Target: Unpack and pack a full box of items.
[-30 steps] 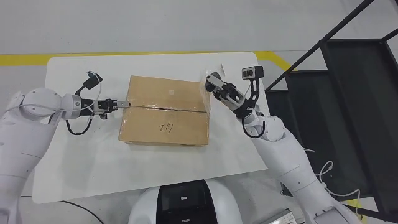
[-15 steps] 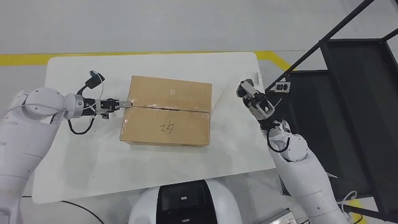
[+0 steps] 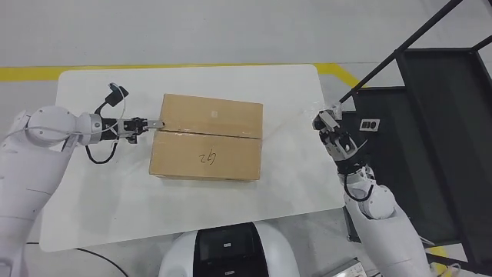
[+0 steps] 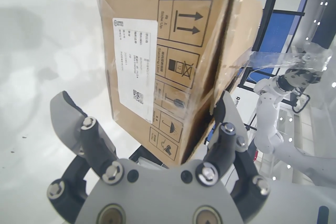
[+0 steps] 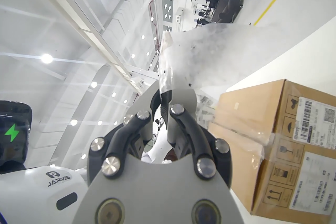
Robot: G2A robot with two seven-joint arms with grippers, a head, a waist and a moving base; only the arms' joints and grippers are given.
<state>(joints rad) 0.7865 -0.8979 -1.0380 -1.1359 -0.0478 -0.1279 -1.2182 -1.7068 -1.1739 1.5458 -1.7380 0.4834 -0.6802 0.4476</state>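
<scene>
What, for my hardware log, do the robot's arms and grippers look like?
The left arm and right arm have smooth white rounded shells; a black cable loops at the left wrist. The left gripper and right gripper share a grey plate, black linkages with silver screws, and pale grey fingers.

Pulled the right gripper [image 3: 326, 118] well away from the box [image 3: 207, 138], drawing clear tape [image 5: 194, 59] out from its end seam.

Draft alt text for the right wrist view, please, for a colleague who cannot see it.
The right gripper is shut on a strip of clear plastic packing tape that runs to the top seam of a brown cardboard box standing on a white table.
</scene>
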